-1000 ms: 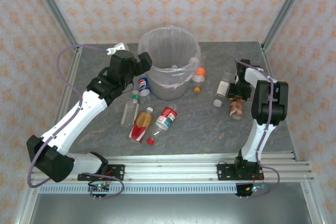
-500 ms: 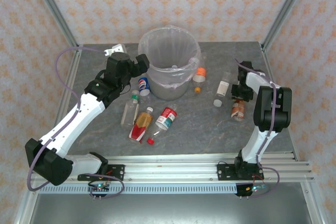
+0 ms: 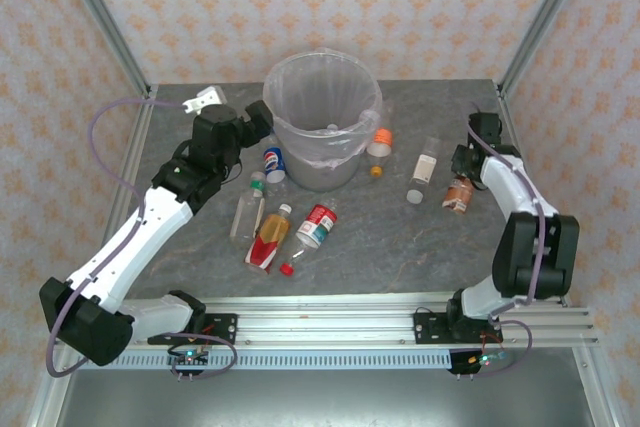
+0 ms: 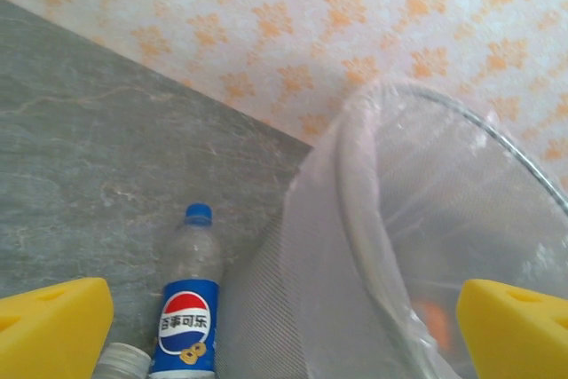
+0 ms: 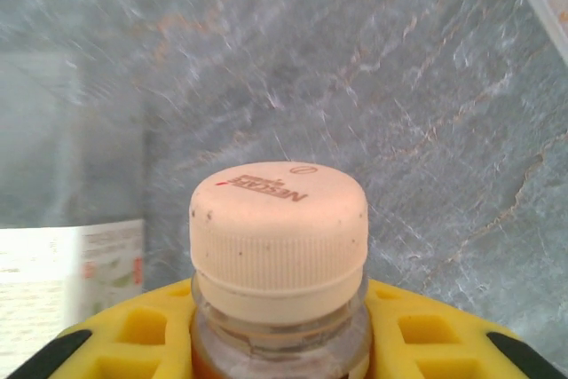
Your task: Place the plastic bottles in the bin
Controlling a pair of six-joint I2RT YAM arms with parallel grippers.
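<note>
Clamping cream-capped bottle (image 5: 278, 237): right gripper (image 5: 280, 348); left gripper (image 4: 284, 326) spread wide beside bin (image 4: 399, 219).

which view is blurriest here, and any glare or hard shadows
Right wrist: the held bottle is sharp, the table behind it streaky and soft, the white-labelled bottle at left blurred. Left wrist: blue-labelled bottle crisp, bin liner hazy. Top external: even light, faint shadows, no harsh glare.

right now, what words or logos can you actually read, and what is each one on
"NESTLE", upside down in the right wrist view: cap top of the cream-capped bottle.
"百事可乐" under a Pepsi globe: blue label of the blue-capped bottle beside the bin.
White-label bottle: print too blurred.
Red-label bottle, top view: print too small.
</note>
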